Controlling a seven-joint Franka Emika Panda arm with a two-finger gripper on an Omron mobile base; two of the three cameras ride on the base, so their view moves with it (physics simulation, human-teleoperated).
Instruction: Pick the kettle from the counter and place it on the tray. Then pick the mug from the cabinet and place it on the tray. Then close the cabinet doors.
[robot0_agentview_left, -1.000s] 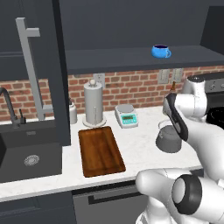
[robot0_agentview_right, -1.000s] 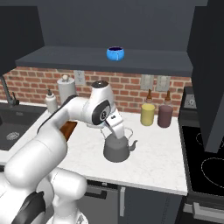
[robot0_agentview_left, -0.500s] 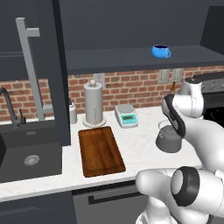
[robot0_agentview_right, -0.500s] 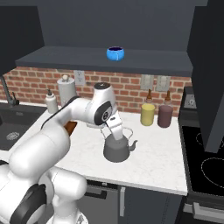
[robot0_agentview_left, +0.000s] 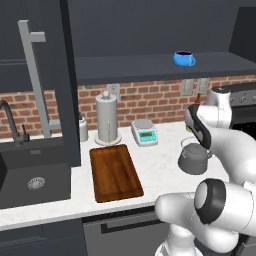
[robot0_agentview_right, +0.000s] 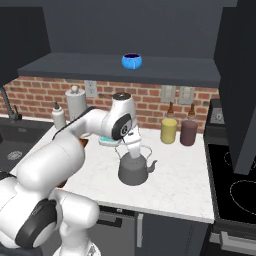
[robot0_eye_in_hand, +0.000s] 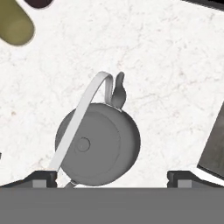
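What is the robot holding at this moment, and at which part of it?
Nothing is held. The gripper hangs above the kettle with its jaws wide open, and the kettle stands on the counter.

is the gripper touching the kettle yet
Cannot tell. In the hand view the open gripper straddles the kettle, fingertips wide, but the handle runs close by one.

We see the white marble counter carrying the wooden tray at nine o'clock of the kettle. A paper-towel roll and small scale stand toward the brick wall. The cabinet shelf bears the blue mug.
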